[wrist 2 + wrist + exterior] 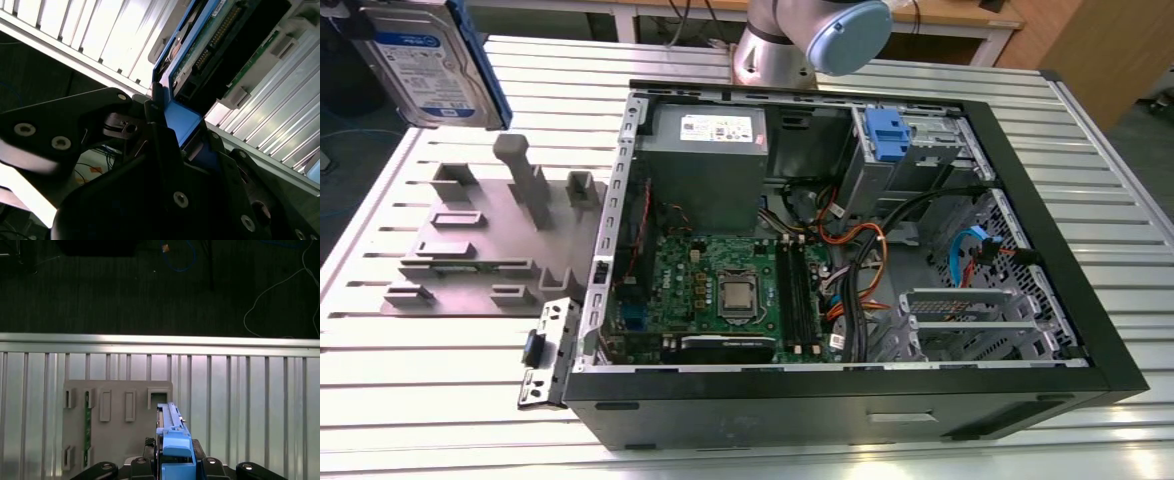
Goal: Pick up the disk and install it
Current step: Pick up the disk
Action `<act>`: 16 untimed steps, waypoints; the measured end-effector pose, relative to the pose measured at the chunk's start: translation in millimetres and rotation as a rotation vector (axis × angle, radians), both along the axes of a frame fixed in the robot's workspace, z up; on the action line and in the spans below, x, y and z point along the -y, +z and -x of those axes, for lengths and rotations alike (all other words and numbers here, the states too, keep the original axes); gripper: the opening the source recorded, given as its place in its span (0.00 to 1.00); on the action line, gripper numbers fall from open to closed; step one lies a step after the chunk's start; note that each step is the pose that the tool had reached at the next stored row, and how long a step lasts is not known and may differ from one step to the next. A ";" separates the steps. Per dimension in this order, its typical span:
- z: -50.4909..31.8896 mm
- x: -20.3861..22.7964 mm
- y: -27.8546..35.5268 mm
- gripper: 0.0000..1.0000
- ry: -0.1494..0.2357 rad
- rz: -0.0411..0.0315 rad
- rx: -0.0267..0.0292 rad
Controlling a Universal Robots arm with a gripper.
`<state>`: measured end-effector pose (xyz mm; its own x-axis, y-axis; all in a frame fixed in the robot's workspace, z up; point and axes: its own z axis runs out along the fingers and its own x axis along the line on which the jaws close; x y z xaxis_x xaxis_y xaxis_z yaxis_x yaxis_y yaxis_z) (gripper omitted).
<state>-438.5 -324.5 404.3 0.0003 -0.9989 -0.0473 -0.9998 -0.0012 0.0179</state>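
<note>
My exterior view looks steeply down over the ribbed aluminium worktop [440,400] and black computer case [854,410]. Both wrist views ride close behind the black pincer [175,462] and blue-railed silver-grey disk [175,442]. The first faces down onto the grey fixture tray [115,440], which the exterior view shares.

Pincer [176,463]: black, with silver screw heads.
Disk [424,58], in the pincer: silver-grey, white-and-blue label, blue rails and tab.
Fixture [117,422], just beyond the pincer: plain grey.
Table [454,400], under the pincer: silver, ribbed in parallel strips.
Floor [150,290], past the table from the pincer: dark, finely flecked.
Case [854,405], well apart from the pincer: black shell; green board [707,290]; grey box [707,160], white label; blue caddy [886,135]; orange, black and blue cables [854,242].
</note>
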 end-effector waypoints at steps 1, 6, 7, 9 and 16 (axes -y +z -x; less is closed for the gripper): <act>0.0 0.0 1.3 0.36 0.000 0.0000 0.0000; 0.0 0.0 7.6 0.36 0.000 0.0000 0.0001; 0.0 0.0 8.3 0.36 0.000 -0.0001 0.0001; 0.0 0.0 9.6 0.36 0.000 0.0001 0.0000; 0.1 0.0 12.2 0.36 0.000 0.0008 0.0001</act>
<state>-438.6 -324.5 416.5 0.0003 -0.9989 -0.0466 -0.9998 -0.0011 0.0177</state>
